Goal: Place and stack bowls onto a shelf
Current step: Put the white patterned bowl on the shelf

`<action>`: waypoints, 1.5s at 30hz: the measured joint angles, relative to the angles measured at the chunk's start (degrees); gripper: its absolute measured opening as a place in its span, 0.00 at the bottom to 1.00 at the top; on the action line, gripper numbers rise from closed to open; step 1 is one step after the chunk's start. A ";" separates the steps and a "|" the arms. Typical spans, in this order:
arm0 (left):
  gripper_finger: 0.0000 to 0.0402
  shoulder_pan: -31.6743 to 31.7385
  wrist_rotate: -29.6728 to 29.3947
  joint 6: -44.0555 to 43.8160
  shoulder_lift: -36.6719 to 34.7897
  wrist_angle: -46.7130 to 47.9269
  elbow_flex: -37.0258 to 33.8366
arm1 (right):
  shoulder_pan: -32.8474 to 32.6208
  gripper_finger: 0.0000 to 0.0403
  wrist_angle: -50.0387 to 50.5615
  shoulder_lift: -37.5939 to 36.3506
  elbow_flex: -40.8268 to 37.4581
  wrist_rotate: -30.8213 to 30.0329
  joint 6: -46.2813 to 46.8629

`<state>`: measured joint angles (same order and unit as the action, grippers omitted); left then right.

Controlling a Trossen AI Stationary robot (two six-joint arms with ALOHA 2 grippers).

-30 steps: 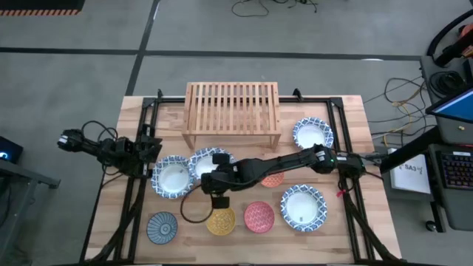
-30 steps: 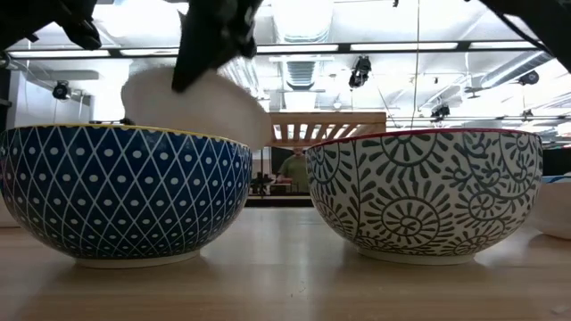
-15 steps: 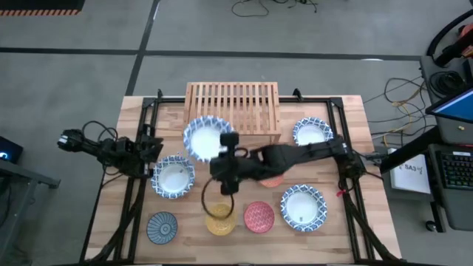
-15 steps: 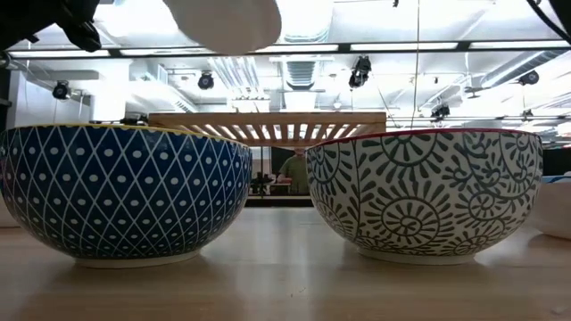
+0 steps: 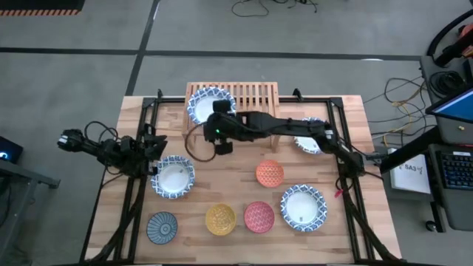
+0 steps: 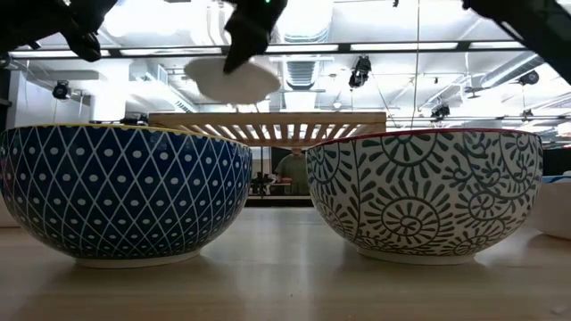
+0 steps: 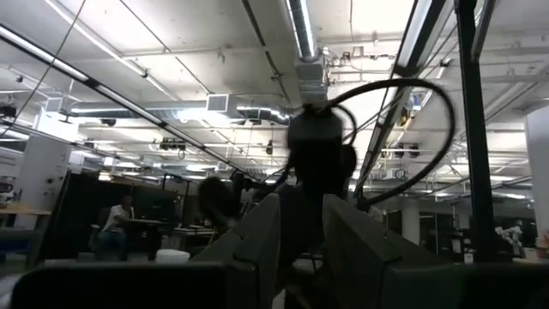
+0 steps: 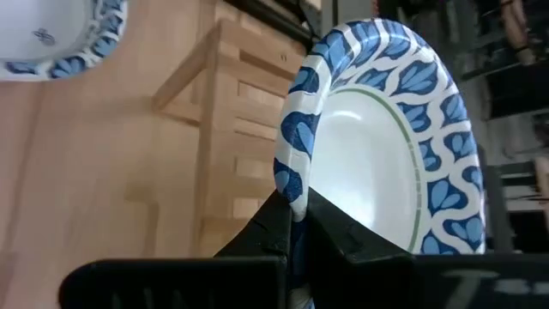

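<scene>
Wood planks make up the table [image 5: 244, 155], ringed by a black frame, with grey floor all around it in the high view. At the table's 12 o'clock edge stands the shelf [image 5: 255, 100], its slats running from 12 to 6 o'clock and its long side from 9 to 3.

The right gripper [image 5: 220, 118] reaches across from 3 o'clock and hangs over the shelf's 9 o'clock end. Its fingers [image 8: 276, 227] are pinched tight on the rim of a white bowl with a blue leaf rim [image 5: 209, 106]. In the high view this bowl shows its open side up; in the low view its white underside [image 6: 232, 78] sits clear above the slats, apart from them.

The left gripper [image 5: 151, 144] waits at the table's 9 o'clock edge; its wrist view shows its two fingers [image 7: 257, 245] with a gap between them and nothing held.

Three more white bowls rest on the table: one at 9 o'clock [image 5: 173, 177], one near 3 o'clock [image 5: 310, 135] partly under the right arm, one at 4 o'clock [image 5: 302, 207]. The orange bowl [image 5: 270, 174] lies near the middle. Along the 6 o'clock edge sit the grey-blue bowl [image 5: 162, 227], the yellow bowl [image 5: 220, 219] and the red bowl [image 5: 259, 216], all mouth up.
</scene>
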<state>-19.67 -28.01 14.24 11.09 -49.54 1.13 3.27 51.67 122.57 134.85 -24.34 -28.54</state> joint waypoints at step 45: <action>0.19 0.01 -0.13 16.59 -0.48 -6.65 0.00 | 1.64 0.33 -5.78 2.82 0.03 4.92 8.32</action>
<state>-19.66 -28.14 30.83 10.61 -56.18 1.13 4.91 45.89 125.38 134.88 -19.42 -20.22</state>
